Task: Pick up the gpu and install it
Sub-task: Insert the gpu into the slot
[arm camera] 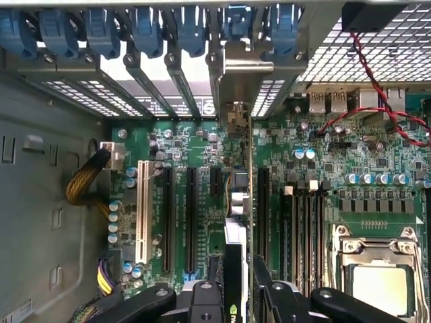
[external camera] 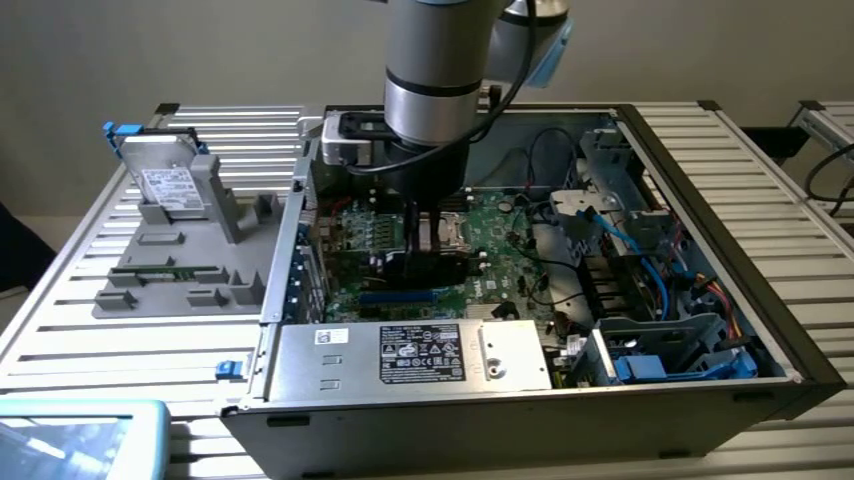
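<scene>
Pincer clamped shut on gpu. Card held on edge directly under fingers, over motherboard slots. Long axis runs to bracket bay at case rear wall, exterior view's left half. Seating unclear.

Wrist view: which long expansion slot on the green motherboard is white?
The white plastic slot beside the yellow-and-black braided cable; the other slots are black.
</scene>
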`<state>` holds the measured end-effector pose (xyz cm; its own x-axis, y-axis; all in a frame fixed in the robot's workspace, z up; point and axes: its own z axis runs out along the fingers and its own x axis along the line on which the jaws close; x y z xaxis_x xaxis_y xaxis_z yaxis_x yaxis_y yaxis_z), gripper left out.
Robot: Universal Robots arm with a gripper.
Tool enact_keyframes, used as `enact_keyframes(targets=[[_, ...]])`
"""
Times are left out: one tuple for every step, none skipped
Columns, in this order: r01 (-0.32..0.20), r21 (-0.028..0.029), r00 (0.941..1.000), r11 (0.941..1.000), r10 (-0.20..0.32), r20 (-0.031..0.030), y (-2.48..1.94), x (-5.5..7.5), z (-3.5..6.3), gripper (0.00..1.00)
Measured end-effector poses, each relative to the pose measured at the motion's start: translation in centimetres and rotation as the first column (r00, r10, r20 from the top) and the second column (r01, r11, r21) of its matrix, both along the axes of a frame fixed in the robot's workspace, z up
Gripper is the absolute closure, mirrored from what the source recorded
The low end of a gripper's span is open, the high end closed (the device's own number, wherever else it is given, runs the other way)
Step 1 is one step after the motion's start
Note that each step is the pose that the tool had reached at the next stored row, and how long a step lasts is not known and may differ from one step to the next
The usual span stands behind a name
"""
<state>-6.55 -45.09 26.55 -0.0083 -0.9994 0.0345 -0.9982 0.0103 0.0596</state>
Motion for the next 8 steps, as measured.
enact_keyframes(targets=[[0.000, -0.0001, 1.0000, 1.0000, 0.000, 0.0000, 0.00, 0.00, -0.06, 0.72], [0.000, -0.0002, 1.0000, 1.0000, 0.000, -0.0001, 0.00, -0.01, -0.13, 0.72], [0.000, -0.0003, 1.0000, 1.0000, 0.000, -0.0001, 0.00, -0.04, -0.22, 0.72], [0.000, -0.0002, 1.0000, 1.0000, 0.000, -0.0001, 0.00, -0.09, -0.28, 0.72], [0.000, -0.0006, 1.0000, 1.0000, 0.000, -0.0003, 0.00, -0.16, -0.30, 0.72], [0.001, -0.0004, 1.0000, 1.0000, -0.001, -0.0002, 0.03, -0.19, -0.33, 0.72], [0.001, -0.0008, 1.0000, 1.0000, -0.001, -0.0004, 0.03, -0.23, -0.34, 0.72], [0.002, -0.0006, 1.0000, 1.0000, -0.002, -0.0009, 0.03, -0.24, -0.37, 0.72]])
